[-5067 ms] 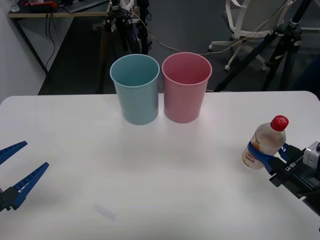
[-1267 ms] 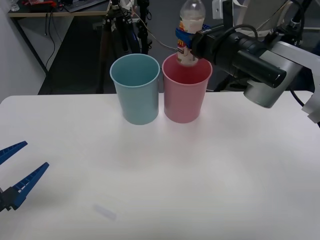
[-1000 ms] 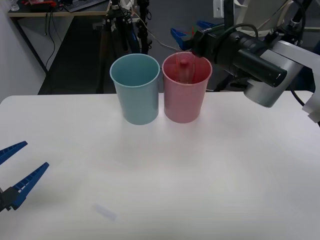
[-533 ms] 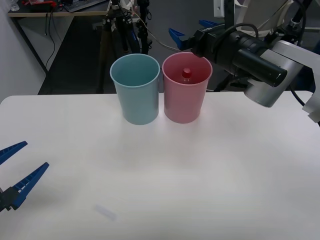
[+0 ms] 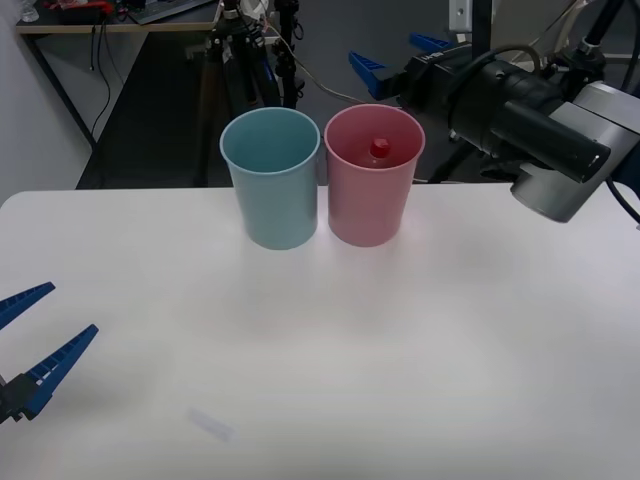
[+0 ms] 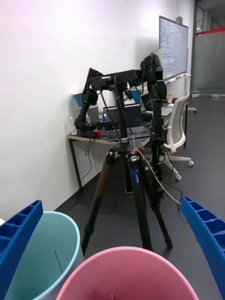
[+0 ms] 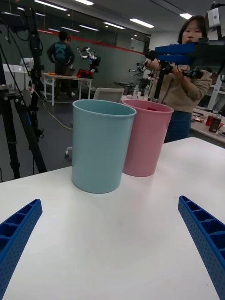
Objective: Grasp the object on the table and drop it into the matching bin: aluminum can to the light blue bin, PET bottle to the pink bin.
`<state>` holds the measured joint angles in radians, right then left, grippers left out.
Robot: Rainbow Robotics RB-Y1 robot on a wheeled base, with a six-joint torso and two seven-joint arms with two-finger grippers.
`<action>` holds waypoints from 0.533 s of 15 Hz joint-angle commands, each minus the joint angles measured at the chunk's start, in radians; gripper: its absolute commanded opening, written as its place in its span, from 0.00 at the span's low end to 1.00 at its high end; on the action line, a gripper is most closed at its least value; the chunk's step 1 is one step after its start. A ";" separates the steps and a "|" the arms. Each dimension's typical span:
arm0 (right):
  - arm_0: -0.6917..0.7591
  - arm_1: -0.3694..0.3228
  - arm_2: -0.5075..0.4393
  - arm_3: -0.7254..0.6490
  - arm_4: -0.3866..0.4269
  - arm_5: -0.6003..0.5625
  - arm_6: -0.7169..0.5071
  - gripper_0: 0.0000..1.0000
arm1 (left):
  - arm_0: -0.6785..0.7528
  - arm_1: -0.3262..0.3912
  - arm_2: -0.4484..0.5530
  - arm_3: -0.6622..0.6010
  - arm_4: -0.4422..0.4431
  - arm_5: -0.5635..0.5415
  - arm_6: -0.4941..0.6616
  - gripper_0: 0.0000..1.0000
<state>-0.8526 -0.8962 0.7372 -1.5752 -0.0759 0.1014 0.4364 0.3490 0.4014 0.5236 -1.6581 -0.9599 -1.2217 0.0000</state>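
Hovering my right gripper [image 5: 400, 60], jaws spread and empty, just beyond the pink bin [image 5: 372, 190].
PET bottle [image 5: 379, 149] stands inside it, below the jaws; my left gripper [image 5: 35, 335] waits released, near left over the tabletop [image 5: 400, 350].

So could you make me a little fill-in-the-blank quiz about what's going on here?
1. The bottle's red cap peeks out of the ____ bin.
2. The light blue bin stands on the robot's ____ side of the pink one.
3. The right gripper, above and behind the pink bin, has its fingers ____.
4. The left gripper hangs well above the white ____, fingers open.

Missing words: pink; left; open; table
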 commanded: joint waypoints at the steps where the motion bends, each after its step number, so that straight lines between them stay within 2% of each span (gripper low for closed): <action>1: 0.073 -0.081 -0.033 -0.121 -0.002 0.000 -0.010 1.00 | 0.000 0.000 0.000 0.000 0.000 0.000 0.000 1.00; 4: 0.170 -0.144 -0.093 -0.229 0.028 -0.005 -0.022 1.00 | 0.000 0.000 0.000 0.000 0.000 0.000 0.000 1.00; 8: 0.339 -0.170 -0.209 -0.350 0.111 -0.009 -0.047 1.00 | 0.000 0.000 0.000 0.000 0.000 0.000 0.000 1.00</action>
<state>-0.5418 -1.0605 0.5468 -1.9021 0.0209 0.0913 0.3954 0.3490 0.4014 0.5237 -1.6581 -0.9599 -1.2217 0.0000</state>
